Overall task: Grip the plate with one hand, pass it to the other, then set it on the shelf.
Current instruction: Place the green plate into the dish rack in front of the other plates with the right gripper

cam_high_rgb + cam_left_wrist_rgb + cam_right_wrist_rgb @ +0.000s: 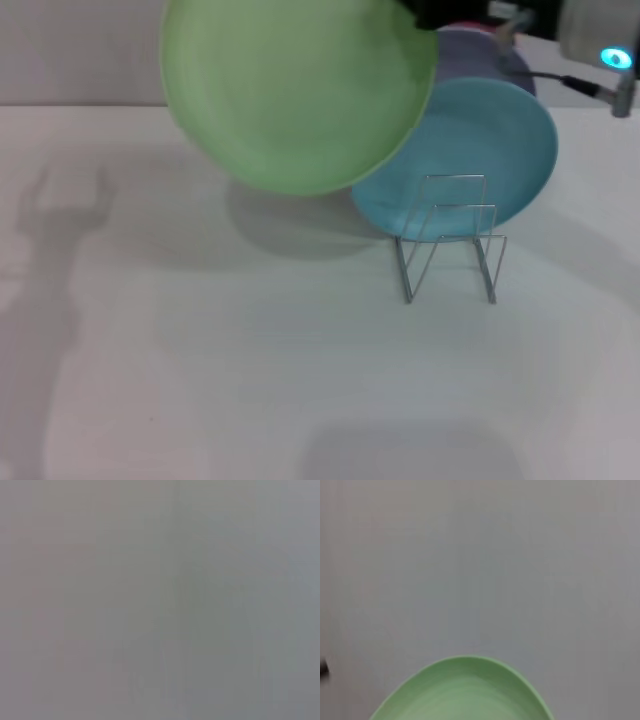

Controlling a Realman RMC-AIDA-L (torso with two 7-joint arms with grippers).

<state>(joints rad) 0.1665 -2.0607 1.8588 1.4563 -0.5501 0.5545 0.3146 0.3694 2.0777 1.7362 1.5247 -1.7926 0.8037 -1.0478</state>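
The light green plate (295,90) hangs in the air above the table's far side, tilted with its face towards me. My right gripper (428,14), black, shows at the top edge and grips the plate's upper right rim. Its white-silver arm with the cyan ring (616,58) is at the far right. The plate's rim also fills the lower part of the right wrist view (462,692). The silver wire shelf (450,245) stands on the table below and right of the plate. My left gripper is out of view; only its shadow falls on the table at the left.
A turquoise plate (490,160) stands upright in the back of the wire shelf, with a lavender plate (480,55) behind it. The white table (250,380) stretches in front. The left wrist view shows only plain grey.
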